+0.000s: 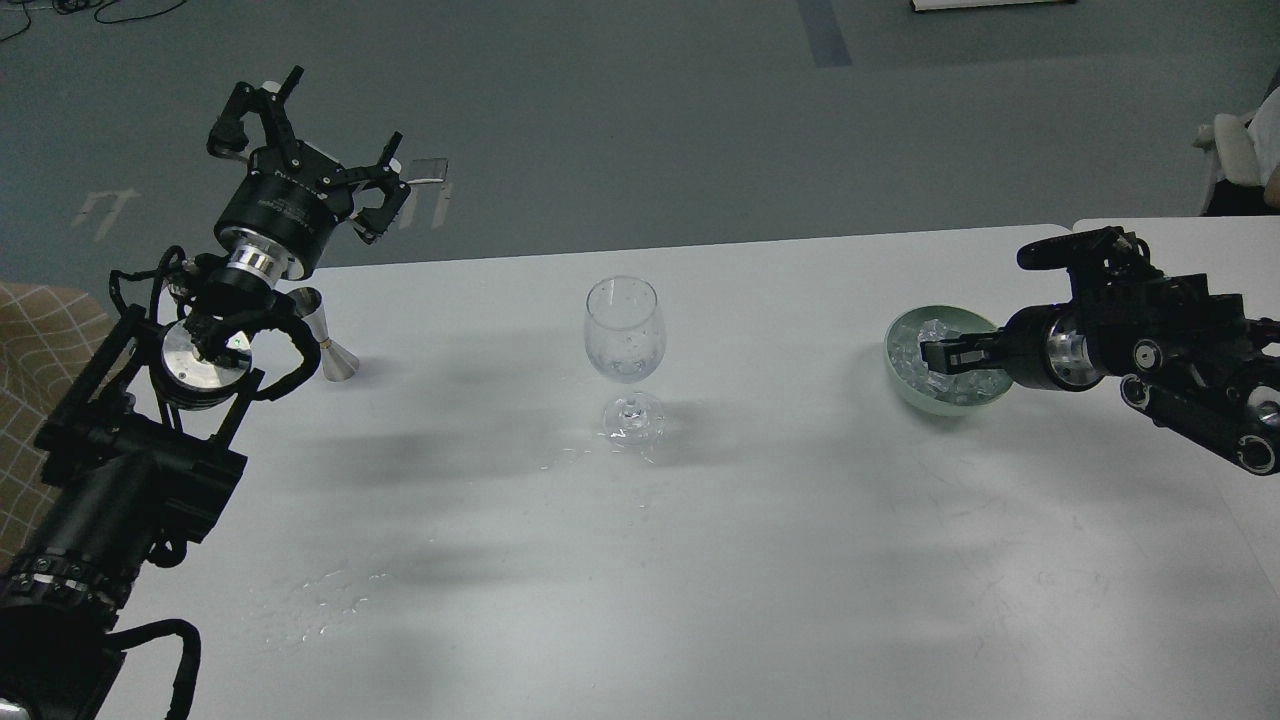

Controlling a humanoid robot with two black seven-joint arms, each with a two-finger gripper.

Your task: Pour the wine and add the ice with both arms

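A clear wine glass (625, 335) stands upright at the table's middle, with a little colourless wine (626, 366) low in its bowl. A pale green bowl (903, 385) at the right holds several ice cubes (915, 350). My right gripper (937, 353) reaches in from the right, its dark fingertips down among the ice. I cannot tell its fingers apart or see whether they hold a cube. My left gripper (312, 145) is open and empty, raised past the table's far left edge, above a small metal jigger (330, 350).
Spilled drops lie by the glass's foot (600, 455) and near the front left of the white table (320, 600). The table's far edge runs behind the glass. A second table top (1170, 228) abuts at the far right.
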